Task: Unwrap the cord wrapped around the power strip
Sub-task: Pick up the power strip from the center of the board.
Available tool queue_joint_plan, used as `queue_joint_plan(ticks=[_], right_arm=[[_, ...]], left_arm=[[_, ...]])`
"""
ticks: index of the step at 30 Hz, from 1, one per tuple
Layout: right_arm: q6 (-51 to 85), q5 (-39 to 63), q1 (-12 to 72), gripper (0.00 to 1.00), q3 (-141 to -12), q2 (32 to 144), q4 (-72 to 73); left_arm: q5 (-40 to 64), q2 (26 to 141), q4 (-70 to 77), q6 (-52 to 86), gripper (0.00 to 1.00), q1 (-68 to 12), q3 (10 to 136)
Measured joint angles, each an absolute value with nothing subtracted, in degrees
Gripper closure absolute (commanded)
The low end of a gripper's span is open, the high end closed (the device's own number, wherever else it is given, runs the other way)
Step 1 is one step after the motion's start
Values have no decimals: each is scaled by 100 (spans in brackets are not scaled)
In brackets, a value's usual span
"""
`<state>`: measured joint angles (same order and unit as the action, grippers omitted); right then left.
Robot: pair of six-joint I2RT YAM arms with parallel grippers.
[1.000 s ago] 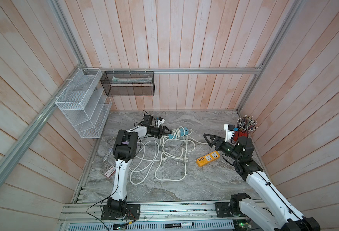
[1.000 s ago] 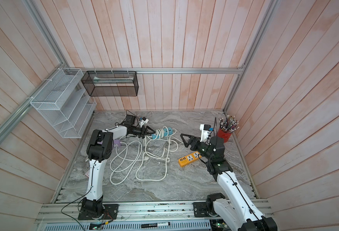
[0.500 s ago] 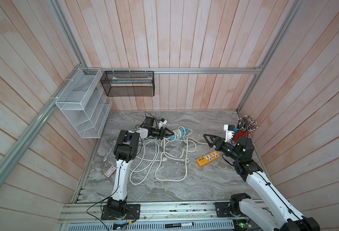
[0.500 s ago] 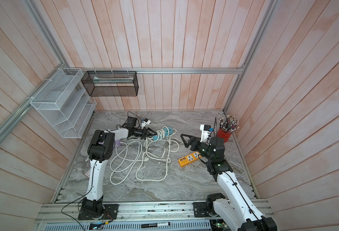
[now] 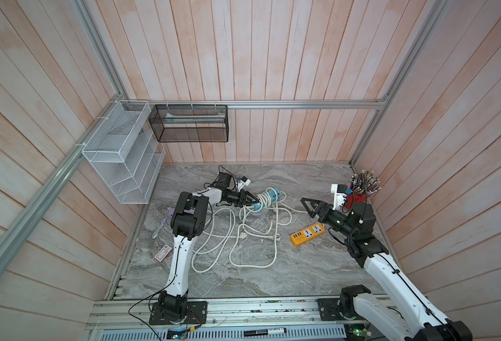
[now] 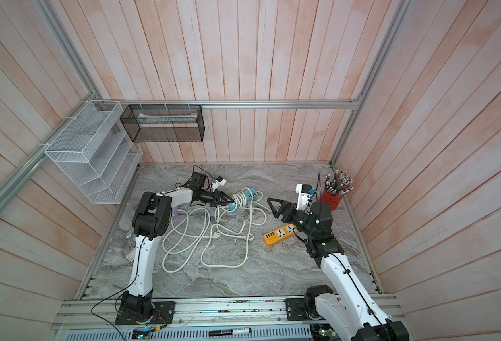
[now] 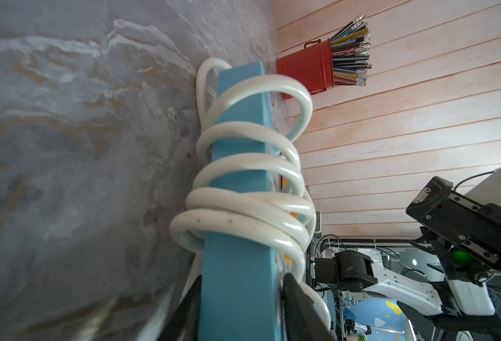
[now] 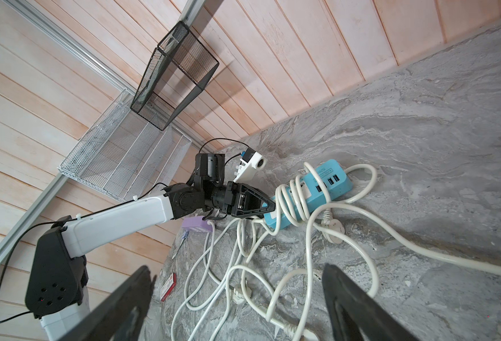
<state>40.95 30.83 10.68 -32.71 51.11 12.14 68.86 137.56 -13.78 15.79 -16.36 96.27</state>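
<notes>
Two arms, one strip. In both top views the blue power strip (image 5: 273, 194) lies mid-table toward the far side, long axis running left to right. Your left gripper (image 5: 253, 201) meets its left end head-on, in line with that axis. The white cord (image 5: 261, 199) coils round the strip's left and middle part, and the rest sprawls in loose loops over the grey marbled table (image 5: 302, 274) on the near side. The right gripper (image 5: 306, 207) hovers right of the strip's bare end, apart from it. An orange strip (image 5: 307, 234) lies just to the near side of it, and a red pencil cup (image 5: 357, 200) stands to its right. In the left wrist view, black fingers (image 7: 298, 313) press both flanks of the smooth, hard plastic body, so read it as clamped on the strip. Several glossy, rubbery turns stack beyond the tips, the closest ones overlapping. In the right wrist view the jaws are spread wide and empty. The uncovered USB end points toward this hand, so you'd likely work the coils off along the axis with the right arm.
</notes>
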Motion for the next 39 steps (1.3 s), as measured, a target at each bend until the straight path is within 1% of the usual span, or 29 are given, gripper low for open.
queue_joint_plan(ticks=[2, 3, 11, 16, 26, 34, 39], right_arm=[[4095, 3083, 1068, 8, -3264, 5111, 1221], [4097, 3085, 1068, 8, -3260, 5111, 1221], [4143, 3098, 1066, 8, -3216, 5109, 1238], [4180, 3098, 1066, 8, -3205, 5109, 1240], [4182, 3103, 1057, 8, -3205, 5111, 1264], [4200, 3162, 1057, 8, -3205, 5133, 1389], [4200, 3164, 1057, 8, -3205, 5133, 1391]], left_arm=[[6908, 13745, -1404, 1511, 96, -1662, 9642], [6897, 13736, -1420, 1505, 100, -1671, 9649], [6589, 13548, -1426, 1393, 100, -1719, 9533], [6514, 13382, -1144, 1527, 100, -1723, 9258], [6967, 13166, 982, 2926, 100, -1608, 8248], [7159, 13155, 2515, 3892, 100, -1691, 8130], [7179, 13089, 3087, 4278, 100, -1717, 8064]])
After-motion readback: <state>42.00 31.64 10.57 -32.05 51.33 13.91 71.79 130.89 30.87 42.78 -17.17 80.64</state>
